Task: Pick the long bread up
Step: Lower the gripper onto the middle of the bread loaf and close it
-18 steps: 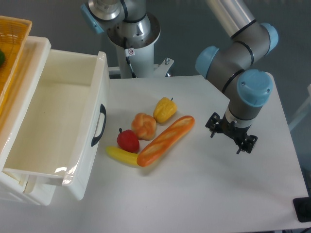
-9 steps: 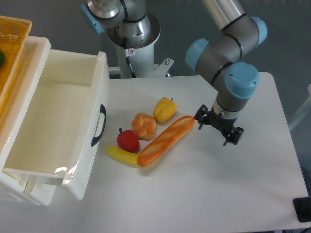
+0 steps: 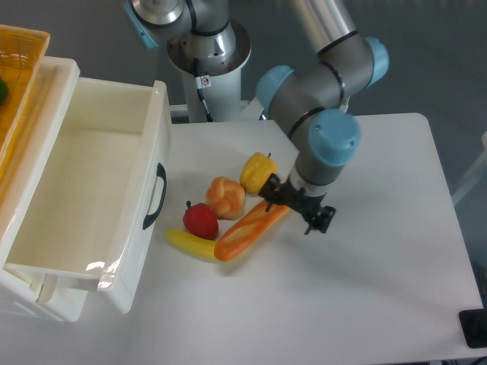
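The long bread [image 3: 245, 230] lies diagonally on the white table [image 3: 365, 289], orange-brown with score marks, its lower end near the banana. Its upper right end is hidden under my gripper [image 3: 295, 204], which hangs over that end. The black fingers point down at the table and are open. The bread still rests on the table.
A round bun [image 3: 225, 196], a yellow pepper [image 3: 257, 172], a red apple-like fruit [image 3: 200, 220] and a banana [image 3: 190, 244] crowd the bread's left side. An open white drawer [image 3: 91, 198] stands at the left. The robot base [image 3: 205, 53] is at the back.
The arm has swung left across the table, from well right of the bread to directly over its upper right end. The bread and other foods have not moved.
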`<state>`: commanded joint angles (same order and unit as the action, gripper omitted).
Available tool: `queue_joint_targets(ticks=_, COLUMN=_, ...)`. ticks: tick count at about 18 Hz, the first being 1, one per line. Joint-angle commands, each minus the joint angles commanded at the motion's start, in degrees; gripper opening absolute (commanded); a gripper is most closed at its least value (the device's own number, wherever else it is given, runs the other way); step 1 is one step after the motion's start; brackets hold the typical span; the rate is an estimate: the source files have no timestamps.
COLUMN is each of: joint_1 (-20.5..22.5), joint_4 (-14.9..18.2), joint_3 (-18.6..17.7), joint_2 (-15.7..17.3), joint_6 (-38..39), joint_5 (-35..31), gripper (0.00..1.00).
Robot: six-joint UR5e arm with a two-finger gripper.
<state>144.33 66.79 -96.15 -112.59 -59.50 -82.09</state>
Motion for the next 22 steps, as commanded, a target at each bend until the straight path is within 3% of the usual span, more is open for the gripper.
queue_joint_targets(ticks=9, joint_1=-4.2, joint_4=-0.5, joint_3=-0.3, joint_2=-3.4, joint_6=1.5, joint_5=-0.2, gripper=0.95)
queue_joint_targets(ticks=18, joint_1=-4.3, joint_4=-0.8, joint_3=0.6, joint_2=-5.2, joint_6=1.4, joint_5=-0.6, gripper=0.66)
queue_joint_targets(ticks=22, joint_1=-4.3, joint_4=-0.8, joint_3=0.6, joint_2=-5.5, joint_6=1.4, joint_5=-3.4, gripper=0.39)
